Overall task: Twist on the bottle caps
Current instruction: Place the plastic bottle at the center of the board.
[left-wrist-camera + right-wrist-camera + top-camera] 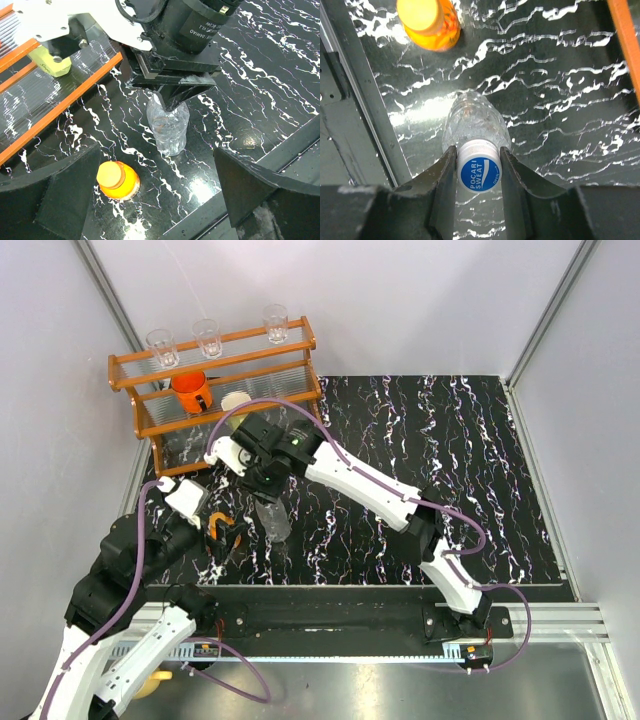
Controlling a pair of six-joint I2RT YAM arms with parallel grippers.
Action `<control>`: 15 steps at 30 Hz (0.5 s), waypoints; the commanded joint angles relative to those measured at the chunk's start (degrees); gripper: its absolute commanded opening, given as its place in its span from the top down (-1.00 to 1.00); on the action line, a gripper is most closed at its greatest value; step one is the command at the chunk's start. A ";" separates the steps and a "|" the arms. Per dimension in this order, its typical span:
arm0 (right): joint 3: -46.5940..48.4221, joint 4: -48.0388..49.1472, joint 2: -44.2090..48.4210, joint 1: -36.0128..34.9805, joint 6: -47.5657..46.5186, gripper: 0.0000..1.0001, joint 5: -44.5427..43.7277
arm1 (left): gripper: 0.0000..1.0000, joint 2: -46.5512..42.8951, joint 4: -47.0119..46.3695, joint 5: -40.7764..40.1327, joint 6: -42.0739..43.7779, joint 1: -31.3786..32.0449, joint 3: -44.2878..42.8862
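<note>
The clear water bottle (274, 522) stands upright on the black marbled table. Its blue-topped, white-sided cap (479, 171) sits on the bottle's neck (475, 122). My right gripper (478, 175) reaches down from above and is shut on this cap, one finger pressing each side. The squat orange bottle (117, 180) stands to the left with its orange cap (110, 173) on top; it also shows in the right wrist view (430, 22). My left gripper (165, 200) is open and empty, hovering above the table with the orange bottle close to its left finger (65, 195).
An orange rack (215, 380) at the back left holds an orange mug (190, 390) and clear drinking glasses (207, 337). Its orange rail (65, 100) runs near the bottles. A metal rail (400, 615) edges the table's near side.
</note>
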State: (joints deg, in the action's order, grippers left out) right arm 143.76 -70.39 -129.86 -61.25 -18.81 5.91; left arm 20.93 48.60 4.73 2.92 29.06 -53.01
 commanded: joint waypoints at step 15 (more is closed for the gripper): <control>-10.69 10.71 6.46 -1.50 -1.76 -0.27 -4.60 | -0.98 -0.45 -0.96 1.15 -1.42 -0.41 -1.74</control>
State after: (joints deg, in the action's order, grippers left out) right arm 135.79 -63.29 -127.35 -62.28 -20.01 2.28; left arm 20.93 48.62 5.15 2.55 29.04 -53.01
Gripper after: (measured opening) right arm 0.609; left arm 0.988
